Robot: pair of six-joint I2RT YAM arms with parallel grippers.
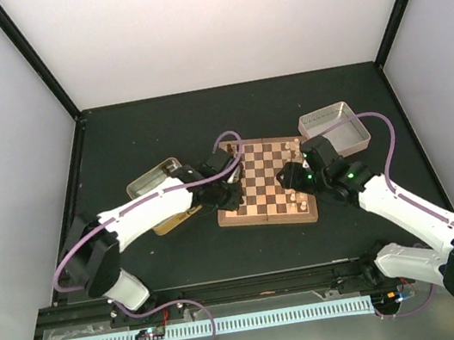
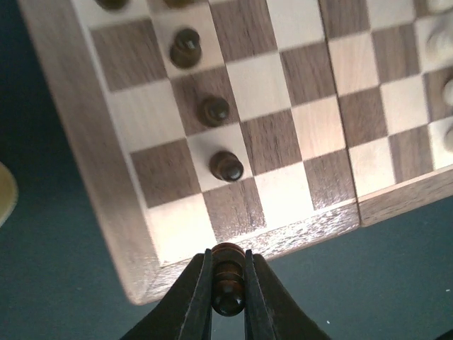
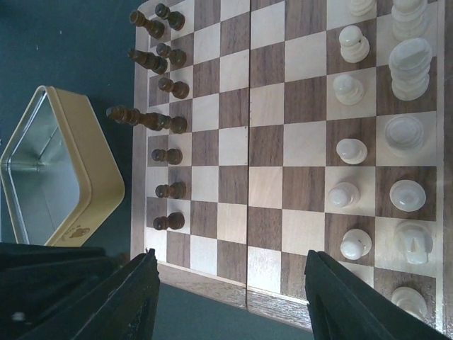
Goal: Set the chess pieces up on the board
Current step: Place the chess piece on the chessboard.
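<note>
Left end effector (image 2: 228,259) pinching piece (image 2: 228,282), board (image 2: 67,134) cropped

White walls (image 1: 211,24) and black posts (image 1: 29,55) enclose a dark table (image 1: 159,129).

We are looking at a lab test cell. White panels (image 1: 218,14) and black frame struts (image 1: 29,56) wall in a black tabletop (image 1: 159,129) across the upper frame.
</note>
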